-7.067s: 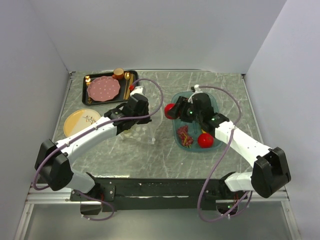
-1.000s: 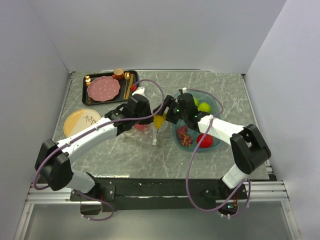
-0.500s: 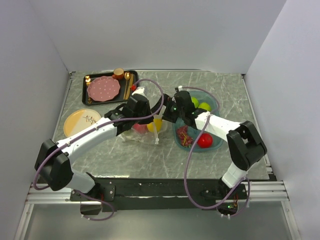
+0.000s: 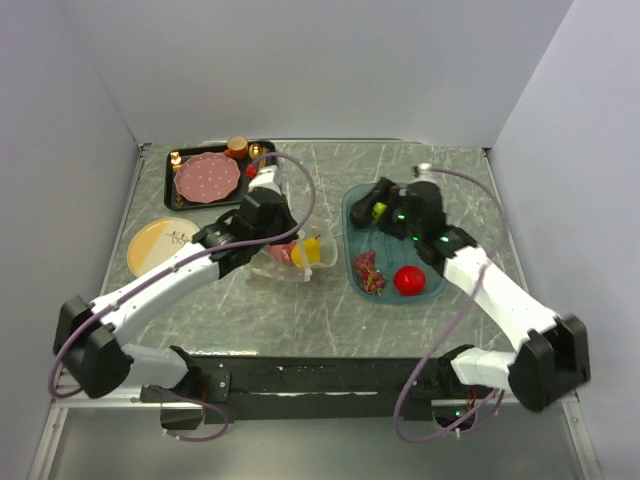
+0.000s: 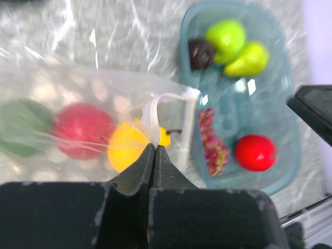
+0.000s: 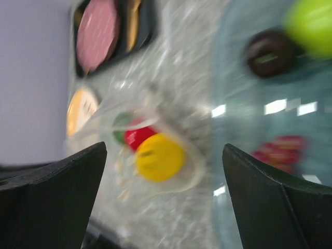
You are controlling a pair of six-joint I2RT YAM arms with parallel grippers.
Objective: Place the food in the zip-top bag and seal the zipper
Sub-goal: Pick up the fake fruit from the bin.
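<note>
1. The teal tray (image 4: pixel 352 240) sits right of centre in the top view. It holds a red ball (image 4: pixel 408 280), a dark red bunch (image 4: pixel 368 270), green fruits (image 5: pixel 225 39) and a brown ball (image 5: pixel 201 53).
2. The zip-top bag (image 4: pixel 280 262) lies just left of it, with a green ball (image 5: pixel 21 127), a second red ball (image 5: pixel 83 129) and a yellow ball (image 5: pixel 129 150) inside.
3. My right gripper (image 4: pixel 372 200) hangs spread wide over the tray's upper end.
4. My left gripper (image 5: pixel 154 150) is pinching the bag's white zipper (image 5: pixel 151 116).

Overhead rear view plus close wrist views, common teal tray (image 5: pixel 270 104)
</note>
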